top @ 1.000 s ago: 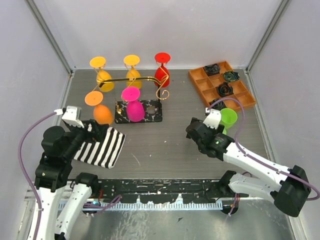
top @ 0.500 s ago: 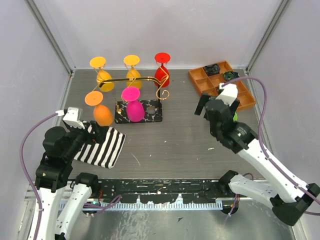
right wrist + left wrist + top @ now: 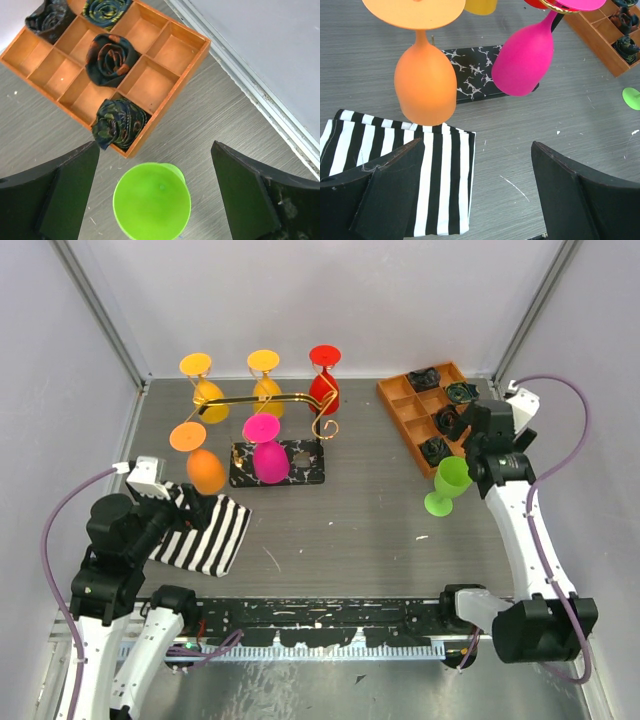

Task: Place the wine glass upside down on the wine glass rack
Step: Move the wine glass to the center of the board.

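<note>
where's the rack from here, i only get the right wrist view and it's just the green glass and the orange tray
Observer: The wine glass rack stands across the table toward the left arm's side, on a marbled base.
Operator: anything hanging on it already
Observer: Five hang there foot-up: two yellow glasses, a red glass, a pink glass and an orange glass.
Operator: and is my green one upright or flipped
Observer: Upright. The overhead view shows the green glass standing on its foot on the table, rim up.
</note>
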{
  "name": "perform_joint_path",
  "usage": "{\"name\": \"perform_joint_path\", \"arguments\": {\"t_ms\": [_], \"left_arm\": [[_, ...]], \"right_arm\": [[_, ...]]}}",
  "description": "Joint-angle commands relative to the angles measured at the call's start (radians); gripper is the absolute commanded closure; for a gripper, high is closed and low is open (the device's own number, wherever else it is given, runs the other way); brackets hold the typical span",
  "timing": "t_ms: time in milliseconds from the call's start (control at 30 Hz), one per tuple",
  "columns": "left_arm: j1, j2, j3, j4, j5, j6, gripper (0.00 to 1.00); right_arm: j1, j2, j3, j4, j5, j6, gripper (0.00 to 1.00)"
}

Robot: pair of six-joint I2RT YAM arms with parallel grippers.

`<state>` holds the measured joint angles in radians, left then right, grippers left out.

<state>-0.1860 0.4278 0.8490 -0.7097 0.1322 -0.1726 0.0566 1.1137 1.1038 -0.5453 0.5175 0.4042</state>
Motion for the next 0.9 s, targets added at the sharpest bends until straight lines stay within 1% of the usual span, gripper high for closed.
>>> {"name": "perform_joint_path", "arguments": {"t_ms": [0,100,200,300,433,667,867], "left_arm": [[0.0,0.005,-0.008,0.004,0.005,0.002,0.05],[-0.001,0.007,-0.01,0.005,0.005,0.004,0.05],[-0.001,0.009,-0.01,0.004,0.004,0.006,0.05],[-0.001,0.009,-0.01,-0.001,0.006,0.005,0.05],[0.0,0.001,-0.011,-0.008,0.002,0.007,0.05],[-0.001,0.001,-0.012,-0.004,0.003,0.007,0.05],[-0.002,-0.001,-0.013,-0.004,0.006,0.009,0.05]], "right_arm": [[-0.108,0.036,0.048,0.073,-0.121,0.051,0.0],[-0.157,0.078,0.08,0.048,-0.173,0.099,0.0],[-0.174,0.112,0.091,0.022,-0.247,0.145,0.0],[-0.176,0.146,0.106,-0.024,-0.257,0.166,0.0],[-0.186,0.179,0.121,-0.062,-0.261,0.143,0.0],[-0.187,0.208,0.12,-0.076,-0.262,0.15,0.0],[-0.187,0.21,0.088,-0.079,-0.274,0.21,0.0]]}}
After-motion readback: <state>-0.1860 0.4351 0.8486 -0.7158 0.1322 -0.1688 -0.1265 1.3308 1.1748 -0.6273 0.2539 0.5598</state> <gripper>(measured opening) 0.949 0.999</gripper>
